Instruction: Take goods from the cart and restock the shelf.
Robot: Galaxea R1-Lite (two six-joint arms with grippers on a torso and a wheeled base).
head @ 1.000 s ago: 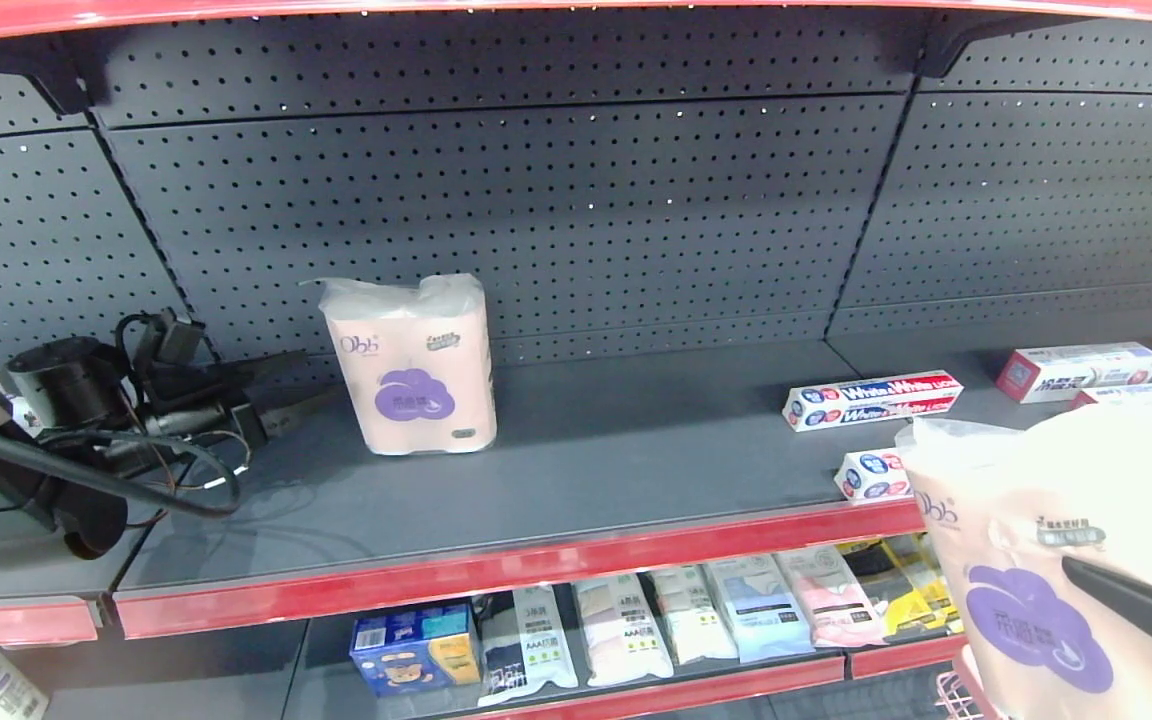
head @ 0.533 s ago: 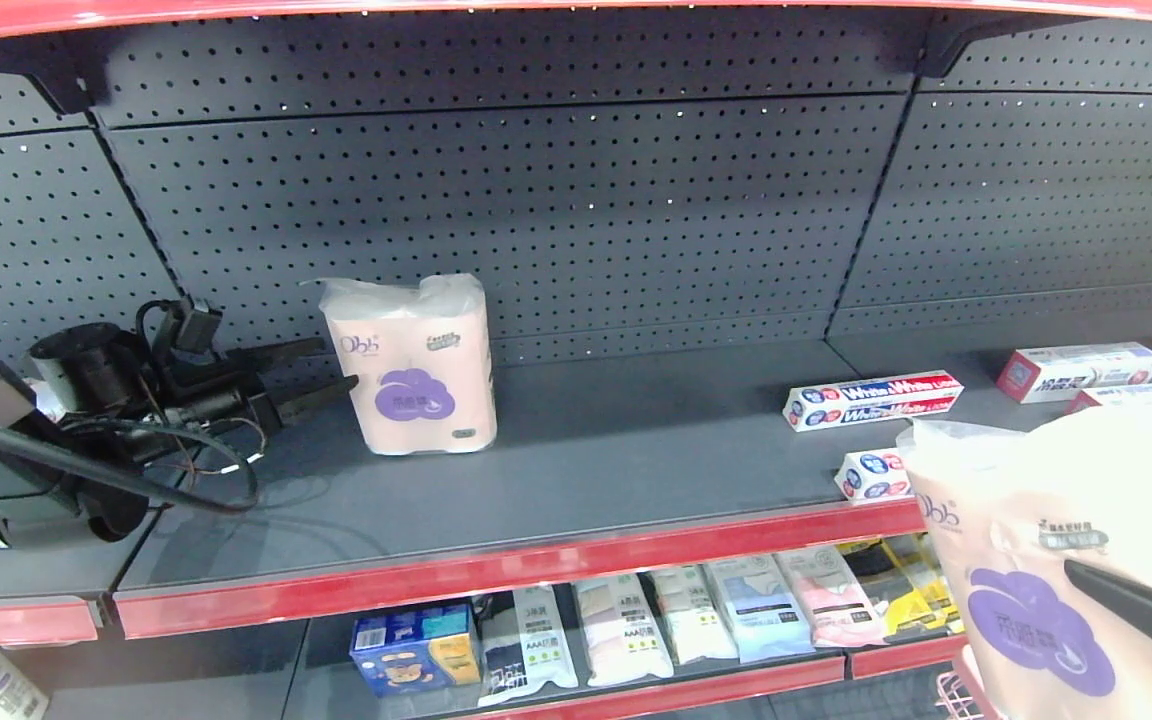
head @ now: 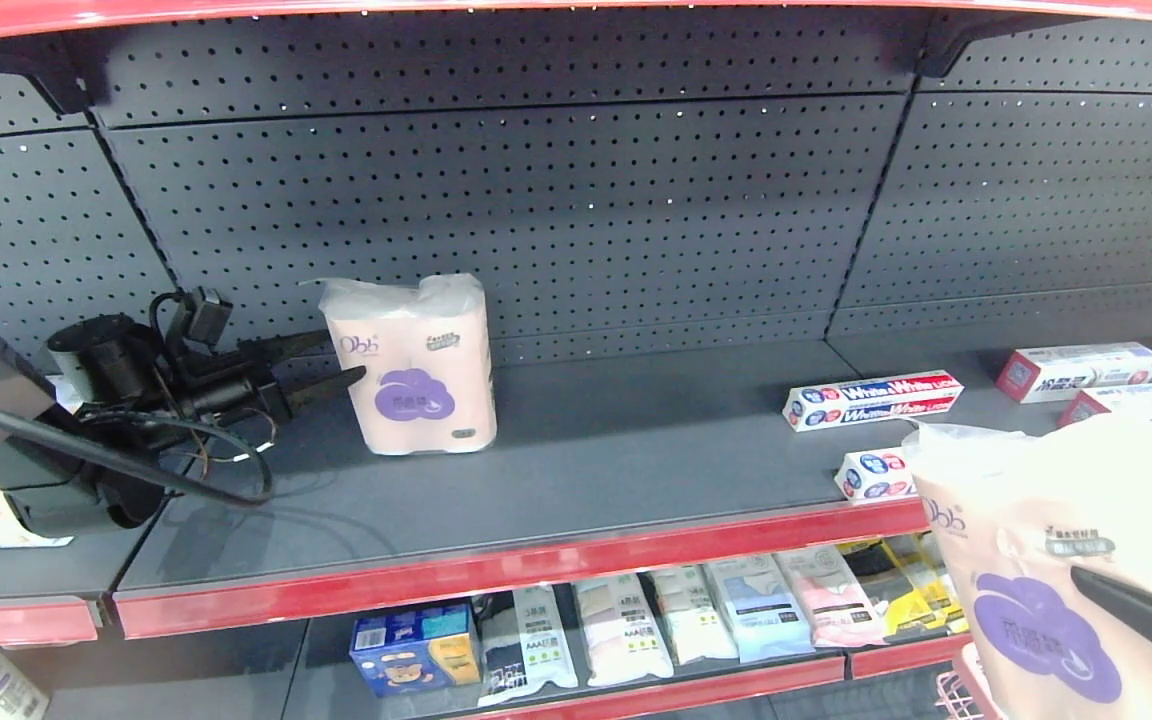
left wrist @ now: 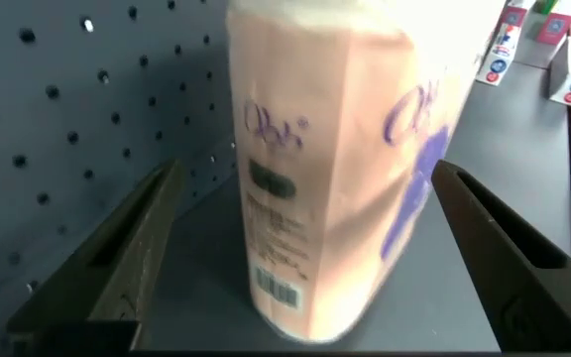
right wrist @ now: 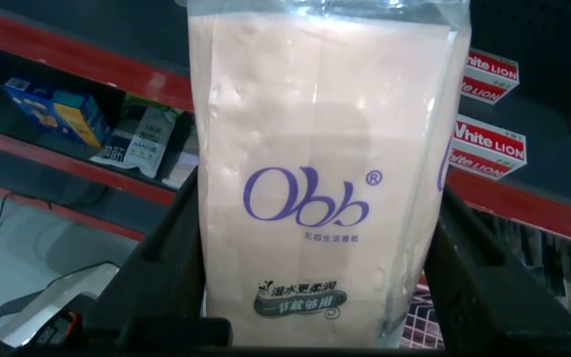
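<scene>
Shelved toilet-roll pack [head: 414, 365]: stands upright on the dark grey shelf deck [head: 586, 470], close to the perforated back panel [head: 536, 200]. It has a soft film wrap in pale peach with a purple cloud motif. The film is crimped at the top, and the body is a rounded block.

Left gripper [head: 341, 358]: I read its jaws as spread wide, one finger on each side of the shelved toilet-roll pack. In the left wrist view the left gripper [left wrist: 305, 169] shows a gap between each finger and the film, so it grips nothing. Its fingers [left wrist: 127, 258] are matte black, wedge-shaped and tapering.

Right gripper [right wrist: 325, 268]: jaws clamped on the second toilet-roll pack [right wrist: 320, 188], one black finger against each side of the wrap. In the head view that pack [head: 1056, 560] sits off the shelf, at the robot's right, in front of the red front lip [head: 516, 575]. One finger [head: 1136, 610] lies across its face.

Toothpaste boxes [head: 871, 398]: long rectangular cartons lying flat on the right part of the deck, well apart from the shelved pack.

Lower tier: flat film packets [head: 696, 610] in a row, with a blue carton [head: 416, 645] beside them.
</scene>
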